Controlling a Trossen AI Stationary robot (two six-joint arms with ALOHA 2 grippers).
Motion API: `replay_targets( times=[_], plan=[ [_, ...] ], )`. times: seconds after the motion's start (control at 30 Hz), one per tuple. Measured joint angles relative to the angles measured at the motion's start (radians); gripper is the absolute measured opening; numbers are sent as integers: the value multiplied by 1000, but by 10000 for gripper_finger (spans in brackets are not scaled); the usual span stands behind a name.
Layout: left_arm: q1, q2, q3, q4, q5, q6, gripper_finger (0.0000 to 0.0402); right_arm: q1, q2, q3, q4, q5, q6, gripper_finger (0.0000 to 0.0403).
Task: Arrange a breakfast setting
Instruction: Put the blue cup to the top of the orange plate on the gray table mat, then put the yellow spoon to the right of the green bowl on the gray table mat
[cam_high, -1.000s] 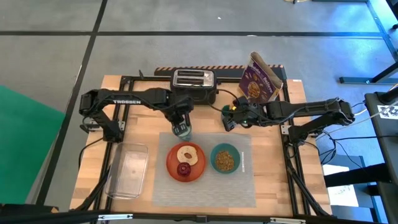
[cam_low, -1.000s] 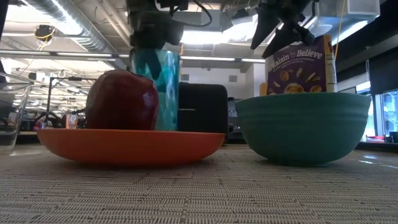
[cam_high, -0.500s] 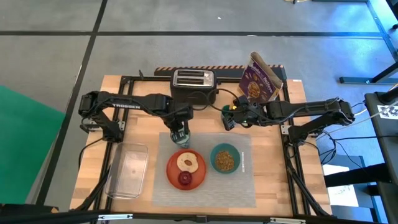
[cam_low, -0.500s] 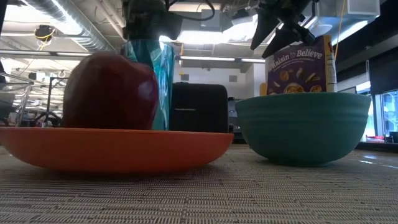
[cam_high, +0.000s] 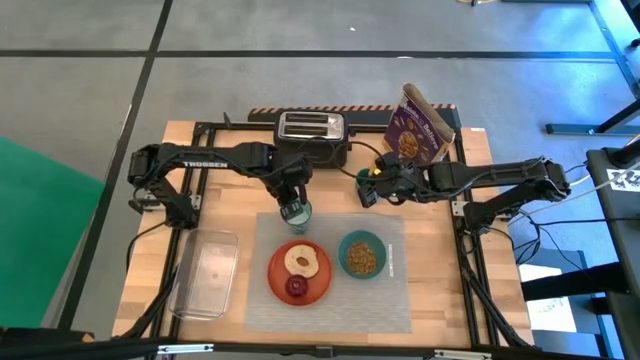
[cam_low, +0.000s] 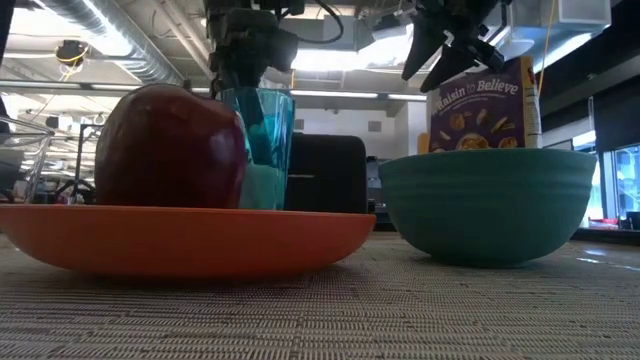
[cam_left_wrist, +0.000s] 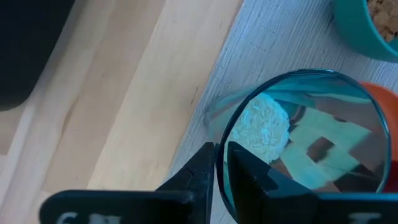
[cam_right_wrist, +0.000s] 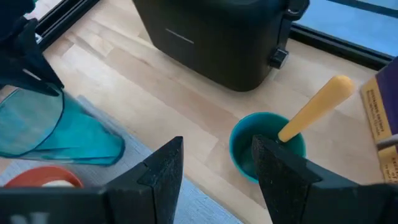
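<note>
My left gripper (cam_high: 293, 203) is just opening to let go of the clear bluish tumbler (cam_high: 295, 213), which stands upright at the far left corner of the grey placemat (cam_high: 395, 295). The orange plate (cam_high: 299, 270) on the mat carries a bagel half (cam_high: 301, 261) and a dark red fruit (cam_high: 296, 287). The teal bowl (cam_high: 361, 254) with cereal sits to its right. My right gripper (cam_right_wrist: 217, 180) is open above a small teal cup (cam_right_wrist: 249, 152) that holds the orange-handled spoon (cam_right_wrist: 314, 106), its handle leaning on the cup's rim. My left gripper is at the tumbler's rim (cam_left_wrist: 222, 140), on the side toward the table's far edge, one finger inside (cam_left_wrist: 249, 177) and one outside (cam_left_wrist: 200, 171). The fingers come from above, pointing down. The tumbler is upright (cam_low: 262, 150); the plate hides its base in the low view.
The black toaster (cam_high: 311, 130) stands at the far edge, close behind the tumbler. The purple cereal box (cam_high: 422, 130) stands at the far right. A clear plastic container (cam_high: 205, 272) lies at the near left. The mat's right strip beside the bowl is bare.
My left gripper went toward the near edge with the tumbler tilted, and the plate with bagel and fruit slid a little nearer. The gripper then moved only a little, and the tumbler now stands upright.
</note>
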Motion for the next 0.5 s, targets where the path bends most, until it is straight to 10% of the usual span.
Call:
replay_targets(
  times=[0.5],
  plan=[
    [41, -142, 45, 43, -79, -4, 43, -8, 61, -124, 117, 273, 403, 184]
  ],
)
